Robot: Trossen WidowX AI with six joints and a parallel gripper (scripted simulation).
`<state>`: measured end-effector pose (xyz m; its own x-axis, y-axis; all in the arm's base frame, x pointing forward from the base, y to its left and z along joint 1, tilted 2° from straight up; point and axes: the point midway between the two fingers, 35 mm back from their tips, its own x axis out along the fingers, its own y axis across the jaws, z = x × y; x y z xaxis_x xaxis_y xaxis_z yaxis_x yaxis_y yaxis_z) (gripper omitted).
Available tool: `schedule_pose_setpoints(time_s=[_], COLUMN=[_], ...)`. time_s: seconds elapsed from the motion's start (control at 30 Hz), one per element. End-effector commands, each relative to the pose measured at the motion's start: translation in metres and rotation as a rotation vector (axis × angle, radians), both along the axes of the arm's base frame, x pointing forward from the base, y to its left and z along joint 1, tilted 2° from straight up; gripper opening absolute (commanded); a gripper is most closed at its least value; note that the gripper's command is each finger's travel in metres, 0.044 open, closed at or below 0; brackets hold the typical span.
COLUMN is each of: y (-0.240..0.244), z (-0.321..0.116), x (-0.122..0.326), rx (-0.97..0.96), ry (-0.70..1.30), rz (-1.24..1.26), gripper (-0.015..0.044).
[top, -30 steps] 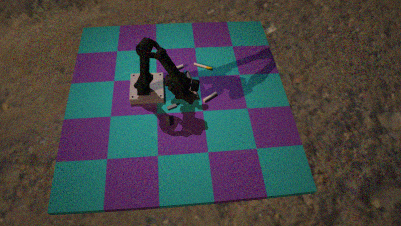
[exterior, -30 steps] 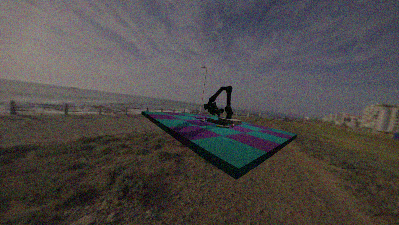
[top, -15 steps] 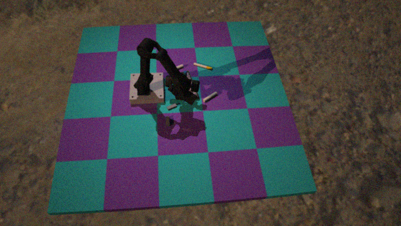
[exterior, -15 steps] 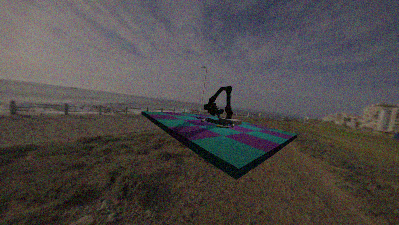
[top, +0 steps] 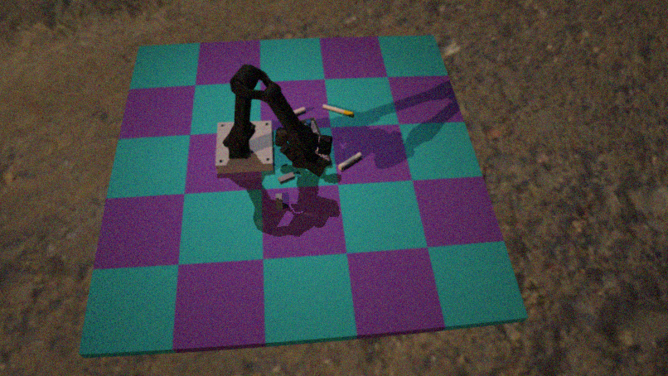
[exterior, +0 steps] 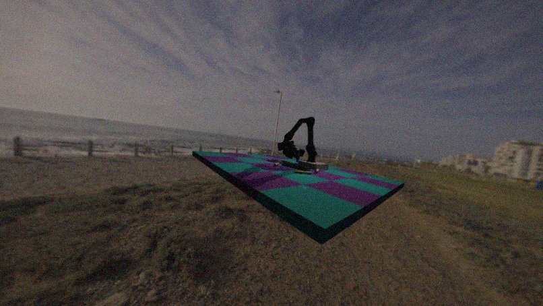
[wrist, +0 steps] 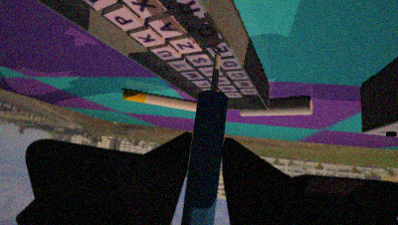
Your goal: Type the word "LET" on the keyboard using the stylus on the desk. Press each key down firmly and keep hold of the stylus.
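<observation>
Gripper (wrist: 205,164) clamped on the stylus (wrist: 208,134), fingers pressed against the dark barrel from either side, with only that narrow shaft between them. Barrel running straight out from the fingers in the wrist view, narrowing to a thin tip (wrist: 217,67). Tip over the keyboard (wrist: 199,55), at the key rows nearest the board's edge; whether touching a key or just above it cannot be told. Legends there too small and blurred to read; farther keys marked P, K, Z and X legible.

Just beyond the keyboard's edge in the wrist view, a white stick with a yellow and dark end (wrist: 159,101) lying flat on the checkered mat (wrist: 318,40), and beside it a plain pale stick (wrist: 284,106), also flat. A dark block with a pale face at the right margin (wrist: 380,100).

From above, gripper (top: 322,147) low over the mat (top: 308,298), keyboard almost wholly hidden under the wrist. Yellow-tipped stick (top: 337,110) beyond the arm, pale stick (top: 349,161) close beside the gripper, a small grey piece (top: 287,177) and another small piece (top: 278,200) in the arm's shadow. Arm (top: 261,107) bent sharply over from its pale base plate (top: 244,148).

From the side, arm (exterior: 302,137) folded in a peak, gripper close above the mat (exterior: 323,205), mat lying on rough ground (exterior: 114,228).
</observation>
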<state>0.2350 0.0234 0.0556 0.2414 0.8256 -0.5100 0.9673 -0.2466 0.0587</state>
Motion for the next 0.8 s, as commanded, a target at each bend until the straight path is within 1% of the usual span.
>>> schedule_pose_setpoints(time_s=[0.0,0.63,0.77], y=[0.0012,0.0011,0.001], z=[-0.0024,-0.006,0.0019], x=[-0.001,-0.0008,-0.0007], rx=[0.009,0.009,0.009], ry=[0.006,0.006,0.006], rz=[-0.004,-0.004,-0.004], gripper=[0.0081,0.0081,0.0081])
